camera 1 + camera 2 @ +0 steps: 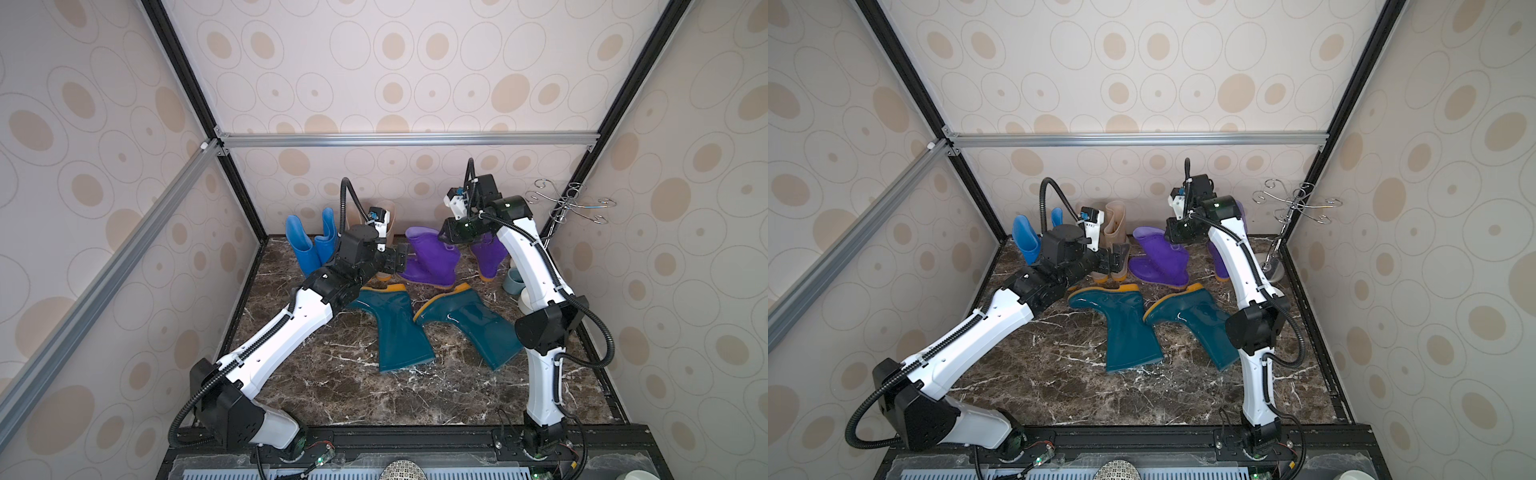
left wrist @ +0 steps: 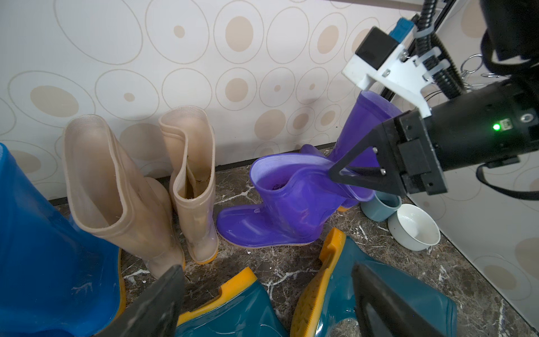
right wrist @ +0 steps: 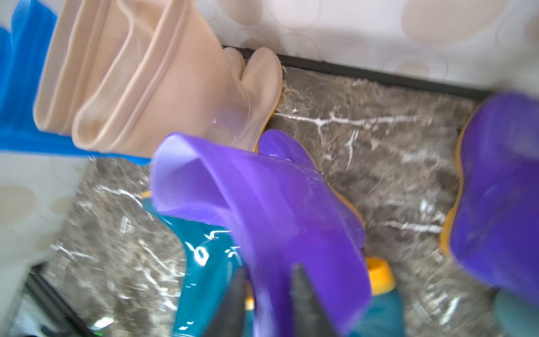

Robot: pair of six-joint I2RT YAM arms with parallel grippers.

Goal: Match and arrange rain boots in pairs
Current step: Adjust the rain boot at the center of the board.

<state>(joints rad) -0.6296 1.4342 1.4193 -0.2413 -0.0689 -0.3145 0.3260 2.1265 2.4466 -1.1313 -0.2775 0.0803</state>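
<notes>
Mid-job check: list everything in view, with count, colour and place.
glossy bright blue rubber boots: 2, blue, upright, back corner on the left arm's side
glossy beige rubber boots: 2, beige, upright at the back wall
translucent purple rubber boots: 2, purple, one back centre, the other upright towards the cup
large dark teal rubber boots: 2, teal, lying mid-table
grey-blue cup: 1, grey-blue, right edge
white bowl: 1, white, beside the cup
chrome wire hook stand: 1, silver, back right corner
left gripper: 1, black, open, empty
right gripper: 1, black, astride the centre purple boot's rim, grip unclear
</notes>
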